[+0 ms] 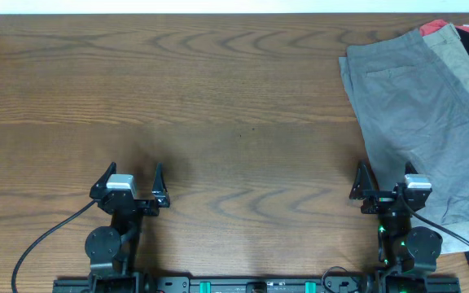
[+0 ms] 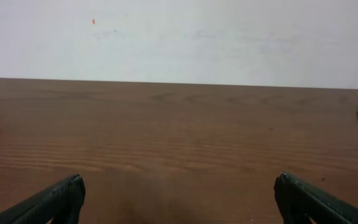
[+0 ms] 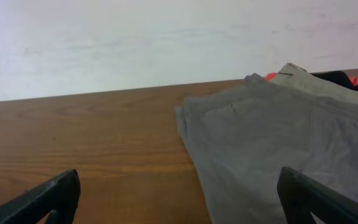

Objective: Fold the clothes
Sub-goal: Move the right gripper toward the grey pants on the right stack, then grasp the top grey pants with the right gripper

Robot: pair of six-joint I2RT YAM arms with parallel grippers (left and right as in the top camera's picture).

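Folding unstarted: our left gripper and right gripper sit spread and empty, and next, we judge, the right must drag the grey trousers to the middle of the table.

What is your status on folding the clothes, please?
Left gripper open, empty, over bare table. Right gripper open, empty, at near edge of grey garment. Garment spread flat, not yet folded, over other clothes. Nothing in the way.
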